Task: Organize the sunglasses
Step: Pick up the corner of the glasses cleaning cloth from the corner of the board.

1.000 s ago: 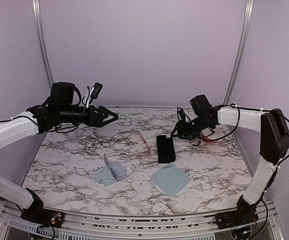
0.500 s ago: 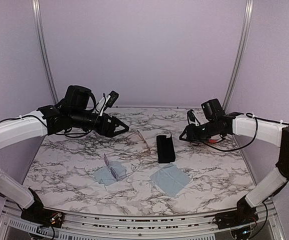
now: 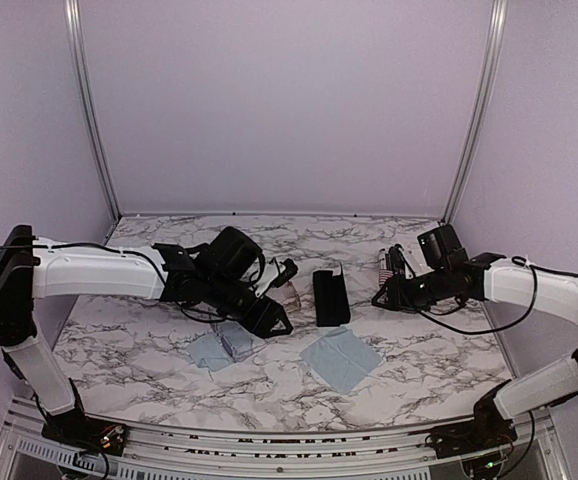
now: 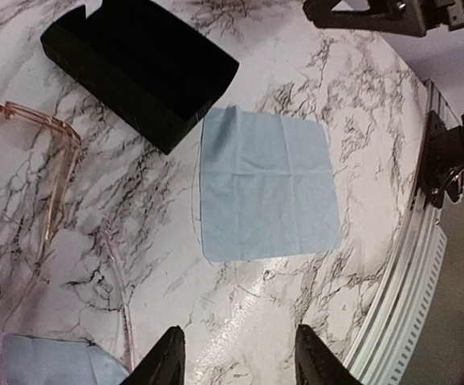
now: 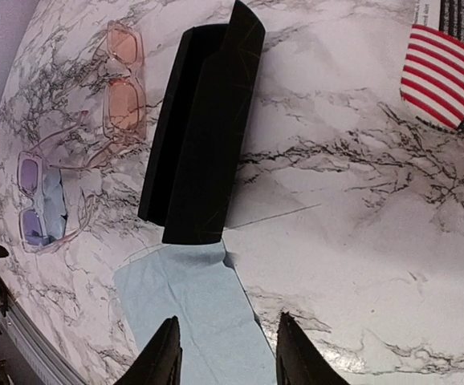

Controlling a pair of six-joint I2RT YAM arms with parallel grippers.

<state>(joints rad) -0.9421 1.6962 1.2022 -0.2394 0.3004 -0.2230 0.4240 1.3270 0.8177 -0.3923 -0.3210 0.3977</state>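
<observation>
The pair of sunglasses with pinkish-brown lenses [image 5: 124, 88] lies left of the open black case [image 5: 200, 128]; in the top view my left arm covers most of it. The pale-lilac pair [image 5: 35, 200] rests on a small blue cloth [image 3: 214, 350] nearer the front. My left gripper [image 3: 277, 324] hovers low just right of both pairs, open, with bare marble between its fingers [image 4: 164, 357]. The pink frame [image 4: 47, 160] shows at the left of its wrist view. My right gripper [image 3: 381, 298] is open right of the black case [image 3: 331, 297], over the edge of a larger blue cloth [image 5: 192, 313].
A stars-and-stripes case [image 5: 449, 76] lies on the marble table [image 3: 439, 350] behind my right gripper. The larger blue cloth [image 3: 339, 360] lies flat in front of the black case. Purple walls close off the back and sides; a metal rail [image 3: 269, 440] runs along the front.
My left arm swung right and down from the back left to just over the sunglasses, its jaws narrowing. My right arm drew back to the right, jaws slightly narrower.
</observation>
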